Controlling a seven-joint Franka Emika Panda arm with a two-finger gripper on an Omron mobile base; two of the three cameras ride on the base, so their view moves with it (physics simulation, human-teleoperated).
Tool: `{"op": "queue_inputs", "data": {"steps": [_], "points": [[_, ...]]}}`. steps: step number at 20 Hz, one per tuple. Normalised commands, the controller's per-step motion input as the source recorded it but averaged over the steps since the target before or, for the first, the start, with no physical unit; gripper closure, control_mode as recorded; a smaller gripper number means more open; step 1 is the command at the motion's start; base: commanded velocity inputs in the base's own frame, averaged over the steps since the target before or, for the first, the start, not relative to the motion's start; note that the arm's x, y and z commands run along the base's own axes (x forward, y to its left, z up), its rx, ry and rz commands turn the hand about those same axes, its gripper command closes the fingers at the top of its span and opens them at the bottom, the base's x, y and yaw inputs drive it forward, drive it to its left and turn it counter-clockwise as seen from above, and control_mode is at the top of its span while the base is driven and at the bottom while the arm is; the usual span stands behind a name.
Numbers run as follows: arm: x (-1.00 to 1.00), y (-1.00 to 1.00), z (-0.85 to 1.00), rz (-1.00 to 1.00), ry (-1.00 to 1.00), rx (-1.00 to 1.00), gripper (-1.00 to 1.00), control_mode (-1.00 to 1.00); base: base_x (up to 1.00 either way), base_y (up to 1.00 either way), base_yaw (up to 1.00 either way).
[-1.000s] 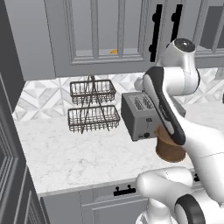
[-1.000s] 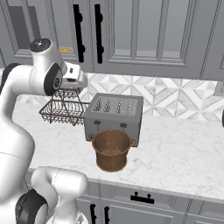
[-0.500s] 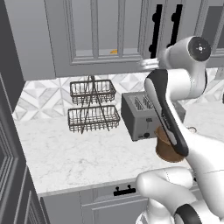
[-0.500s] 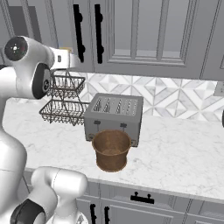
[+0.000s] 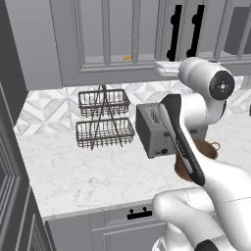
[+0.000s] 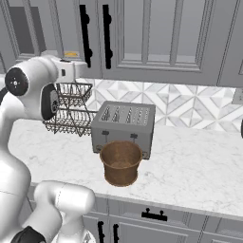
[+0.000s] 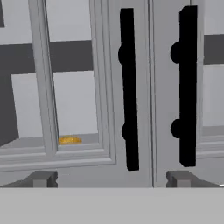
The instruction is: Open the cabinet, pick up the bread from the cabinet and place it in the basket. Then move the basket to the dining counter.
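The cabinet [image 7: 100,170] is shut, and its two long black bar handles [image 7: 129,87] stand side by side at the door seam. Behind the left glass pane the bread [image 7: 70,140] lies on the shelf as a small orange-yellow lump, also visible as the bread [image 5: 127,58] and the bread [image 6: 71,54]. My gripper [image 7: 111,179] is open and empty, level with the doors' lower rail and a short way in front of it; one fingertip [image 7: 43,178] sits far left. The hand [image 5: 164,68] points at the cabinet. The brown basket [image 6: 121,162] stands on the counter before the toaster. The dining counter is out of view.
A grey toaster [image 6: 124,126] sits mid-counter behind the basket. A black two-tier wire rack [image 5: 103,117] stands to its left against the tiled wall. The white marbled counter [image 5: 88,176] has grey drawers below. My own arm partly covers the basket [image 5: 211,147] in the left base view.
The wrist has swung round and come down a little, so the hand now lies level and points at the cabinet doors. The jaws stayed open. Nothing on the counter moved.
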Motion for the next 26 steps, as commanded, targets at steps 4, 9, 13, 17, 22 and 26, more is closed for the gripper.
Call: {"op": "queue_inputs", "data": {"steps": [4,9,13,17,22,26], "points": [[0.00,-0.17,0.21,0.01,-0.28,0.03,-1.00,-1.00,0.00,0.00,0.00],[0.00,-0.13,0.17,0.04,-0.13,0.00,-1.00,-1.00,0.00,0.00,0.00],[0.11,-0.01,0.04,0.04,-0.02,0.00,-1.00,-1.00,0.00,0.00,0.00],[0.28,0.00,0.01,0.02,-0.01,0.00,-1.00,-1.00,0.00,0.00,0.00],[0.53,0.00,0.25,0.00,0.00,0.00,-1.00,-1.00,0.00,0.00,0.00],[0.33,0.00,0.18,0.00,-0.01,0.00,-1.00,-1.00,0.00,0.00,0.00]]}}
